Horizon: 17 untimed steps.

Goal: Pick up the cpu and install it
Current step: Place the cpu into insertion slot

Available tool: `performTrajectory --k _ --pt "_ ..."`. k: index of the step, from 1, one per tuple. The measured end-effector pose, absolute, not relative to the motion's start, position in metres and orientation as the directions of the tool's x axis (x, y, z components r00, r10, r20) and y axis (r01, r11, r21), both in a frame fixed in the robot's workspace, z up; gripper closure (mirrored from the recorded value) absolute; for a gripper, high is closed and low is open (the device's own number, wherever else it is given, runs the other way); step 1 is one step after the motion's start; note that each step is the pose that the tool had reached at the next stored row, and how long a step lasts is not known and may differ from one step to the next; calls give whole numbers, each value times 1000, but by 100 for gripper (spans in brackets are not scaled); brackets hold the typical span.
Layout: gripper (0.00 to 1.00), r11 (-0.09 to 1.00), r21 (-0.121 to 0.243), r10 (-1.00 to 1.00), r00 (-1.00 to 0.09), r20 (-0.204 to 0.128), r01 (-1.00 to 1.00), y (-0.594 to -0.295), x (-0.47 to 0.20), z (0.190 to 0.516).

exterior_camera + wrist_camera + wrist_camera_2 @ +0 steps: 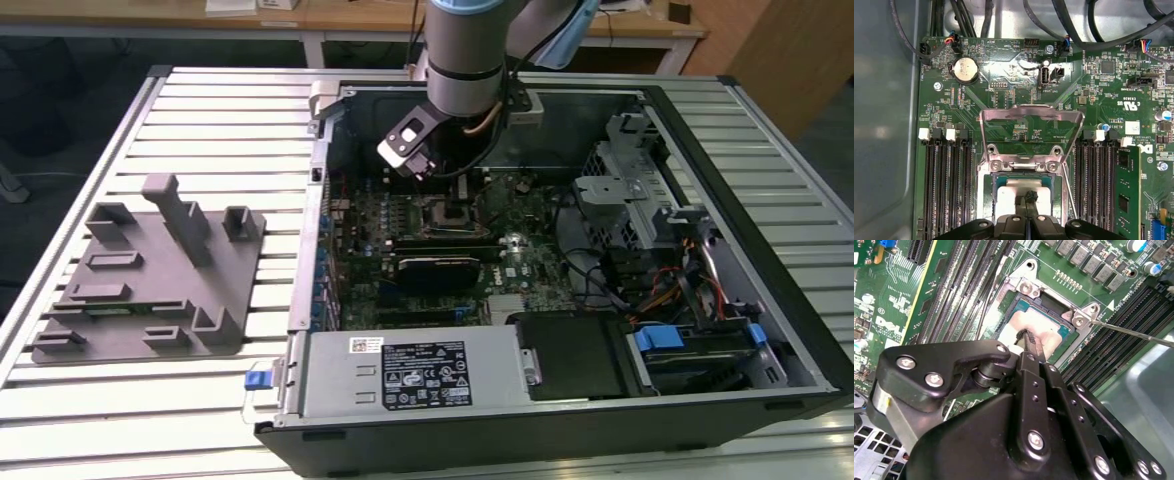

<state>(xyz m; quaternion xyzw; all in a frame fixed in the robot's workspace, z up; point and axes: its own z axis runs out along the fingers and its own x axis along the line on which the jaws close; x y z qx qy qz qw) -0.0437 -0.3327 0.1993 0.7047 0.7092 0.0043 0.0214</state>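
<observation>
The cpu lies flat inside the open black socket on the green motherboard, its silvery top and pale rim showing in both wrist views. The fingertips of my gripper are pressed together into one narrow tip, at or just above the cpu's top near one edge; whether they touch it I cannot tell. In the first wrist view the gripper sits over the cpu, and the socket's metal frame stands raised. In the exterior view the gripper hangs over the socket inside the case.
The computer case lies open on a slatted metal table. A grey plastic tray with upright posts sits at the exterior view's left. Memory slots flank the socket, a thin lever rod juts beside it, and cables cross the board's far edge.
</observation>
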Motion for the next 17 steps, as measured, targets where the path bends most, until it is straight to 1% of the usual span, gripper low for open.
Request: performTrajectory --k 17 --pt "89 7 37 1000 -6 -23 999 -333 -44 200"
